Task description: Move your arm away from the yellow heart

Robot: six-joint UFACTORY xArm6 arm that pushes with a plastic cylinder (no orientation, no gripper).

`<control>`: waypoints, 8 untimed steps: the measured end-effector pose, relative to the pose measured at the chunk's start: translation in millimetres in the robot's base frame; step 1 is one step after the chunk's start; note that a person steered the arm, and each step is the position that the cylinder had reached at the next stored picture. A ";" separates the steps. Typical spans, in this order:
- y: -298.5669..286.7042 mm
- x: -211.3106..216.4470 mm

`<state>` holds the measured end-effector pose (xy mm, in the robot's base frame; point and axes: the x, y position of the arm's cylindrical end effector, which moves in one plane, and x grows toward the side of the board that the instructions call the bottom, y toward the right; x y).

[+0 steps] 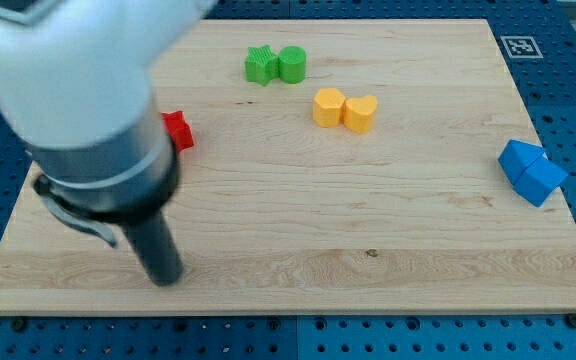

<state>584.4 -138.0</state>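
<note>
The yellow heart [361,113] lies on the wooden board [298,230] at the upper middle, touching a yellow hexagon block [328,106] on its left. My rod comes down at the view's left, and my tip [165,276] rests on the board near the lower left, far from the yellow heart. The arm's grey body [78,90] fills the upper left corner. A red block [178,130] sits half hidden behind the arm, above my tip.
A green star block [260,65] and a green round block [292,64] touch each other near the board's top edge. Two blue blocks [531,171] sit together at the right edge. A fiducial tag [519,46] marks the top right corner.
</note>
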 end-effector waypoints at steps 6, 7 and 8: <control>-99.6 -109.1; -126.8 -117.8; -146.2 -133.8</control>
